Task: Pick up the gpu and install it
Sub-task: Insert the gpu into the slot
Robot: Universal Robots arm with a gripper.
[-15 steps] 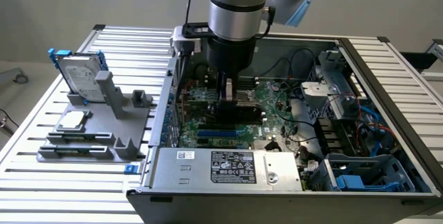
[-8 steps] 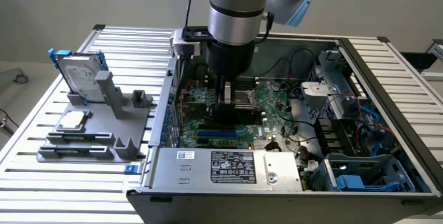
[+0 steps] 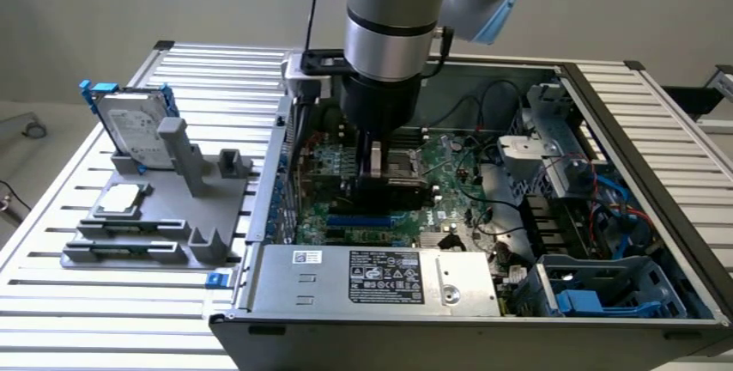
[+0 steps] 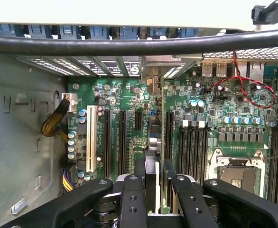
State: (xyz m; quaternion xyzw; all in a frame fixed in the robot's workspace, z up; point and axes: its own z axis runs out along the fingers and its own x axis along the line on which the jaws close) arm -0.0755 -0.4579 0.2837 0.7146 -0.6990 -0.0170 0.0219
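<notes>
On the exterior view's left, a grey rack [image 3: 149, 225] props the hard drive [image 3: 132, 126] upright for grabbing. Inside the computer case [image 3: 641, 130], the claw [image 4: 153, 166] is clamped on the graphics card [image 4: 152, 137], held edge-down over the slots [image 4: 122, 137], apparently to line it up.

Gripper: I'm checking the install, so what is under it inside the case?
The gpu, held edge-on in the gripper, above the green motherboard and its black slots. What lies directly beneath the gpu is covered.
</notes>
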